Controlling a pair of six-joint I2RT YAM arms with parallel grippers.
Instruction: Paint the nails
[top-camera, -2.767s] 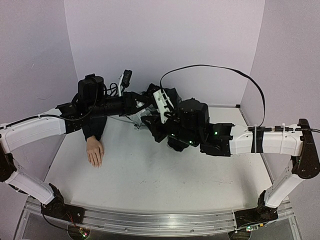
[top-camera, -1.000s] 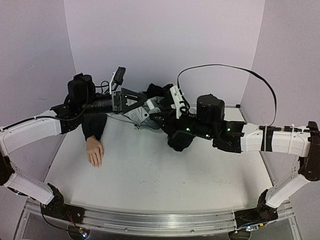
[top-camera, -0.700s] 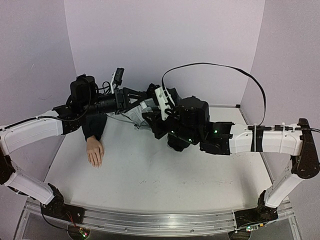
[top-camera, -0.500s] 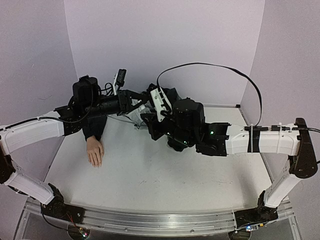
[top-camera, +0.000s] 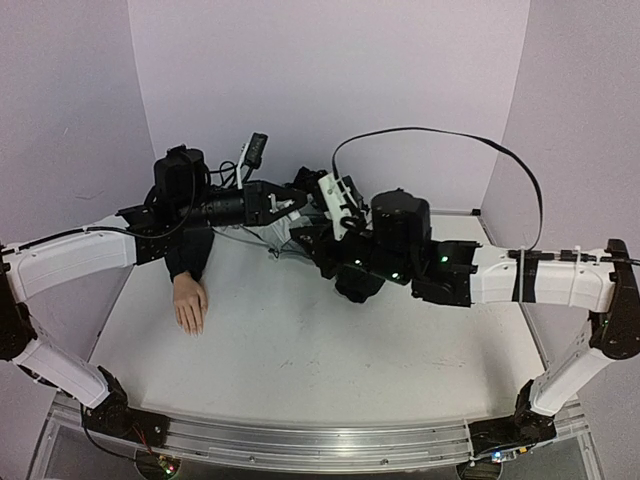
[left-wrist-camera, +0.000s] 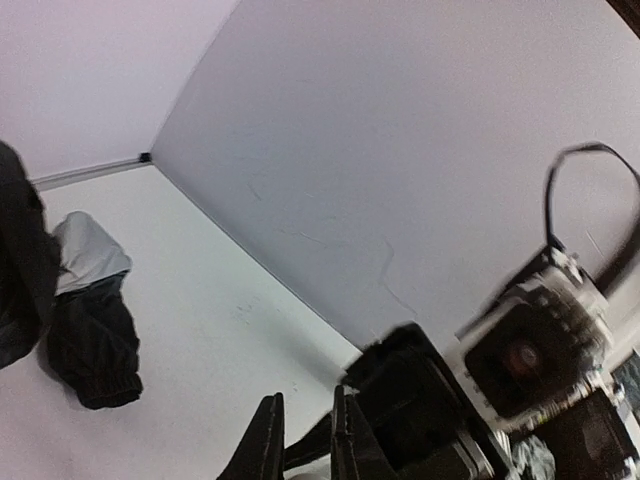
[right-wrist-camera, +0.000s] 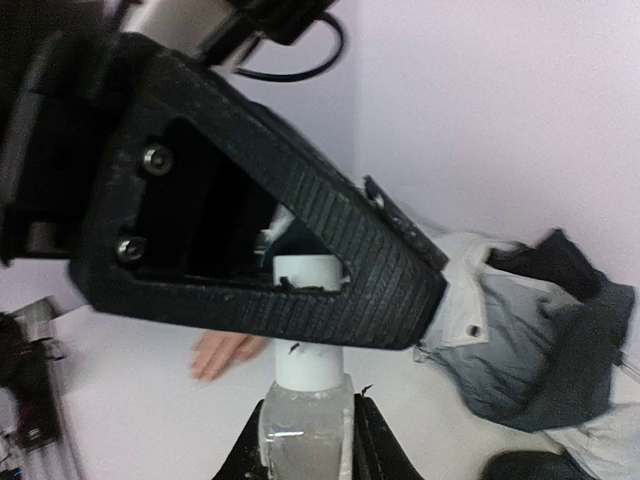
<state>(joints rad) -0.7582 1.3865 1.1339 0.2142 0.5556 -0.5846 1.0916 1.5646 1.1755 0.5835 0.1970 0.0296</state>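
Note:
The pale mannequin hand (top-camera: 190, 303) lies palm down at the table's left, coming out of a dark jacket sleeve (top-camera: 187, 255). Its nails are too small to make out. It shows blurred in the right wrist view (right-wrist-camera: 225, 355). My right gripper (right-wrist-camera: 305, 450) is shut on a small clear glass bottle (right-wrist-camera: 303, 440) with a white cap (right-wrist-camera: 308, 335), held above the table's back middle (top-camera: 318, 238). My left gripper (top-camera: 290, 208) reaches in from the left. One of its ribbed fingers (right-wrist-camera: 330, 260) crosses the cap, and its jaws stand narrowly apart round the cap.
A grey-black jacket (top-camera: 305, 200) lies crumpled at the back middle, behind both grippers, and also shows in the right wrist view (right-wrist-camera: 530, 330). Its cuff shows in the left wrist view (left-wrist-camera: 90, 340). Purple walls close the back and sides. The right arm's cable (top-camera: 450, 140) loops overhead.
Both wrists have stayed joined at the bottle and swung back and forth. Since half a second ago the right wrist has shifted right and the left wrist has rolled.

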